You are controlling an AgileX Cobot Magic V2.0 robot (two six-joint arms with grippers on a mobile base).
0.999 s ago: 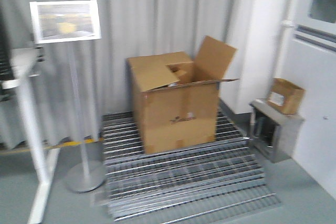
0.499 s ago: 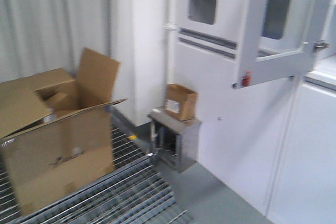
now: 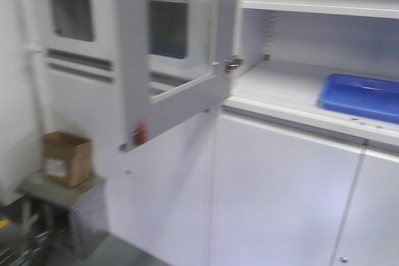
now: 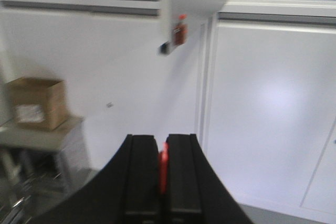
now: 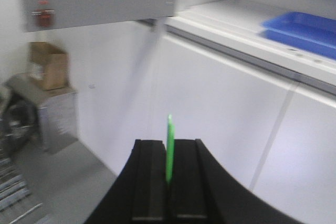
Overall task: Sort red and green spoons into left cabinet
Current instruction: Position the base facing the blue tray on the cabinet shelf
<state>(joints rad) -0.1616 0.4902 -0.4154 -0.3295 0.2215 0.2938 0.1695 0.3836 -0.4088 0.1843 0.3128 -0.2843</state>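
Left end effector (image 4: 162, 141) clenched on red spoon (image 4: 164, 167). Right end effector (image 5: 169, 144) clenched on green spoon (image 5: 169, 129). Both spoons upright between my fingers, only thin sliver showing.

left cabinet (image 3: 274, 85) ahead, blue tray (image 3: 361, 95) toward shelf right edge.

Risks:
- open door (image 3: 174, 91) juts at shelf left edge, arm may clip it
- narrow grip on thin handle, spoon may slip and fall to floor

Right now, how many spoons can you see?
2: a red spoon pinched in the left gripper, a green spoon in the right gripper. Others may be hidden.
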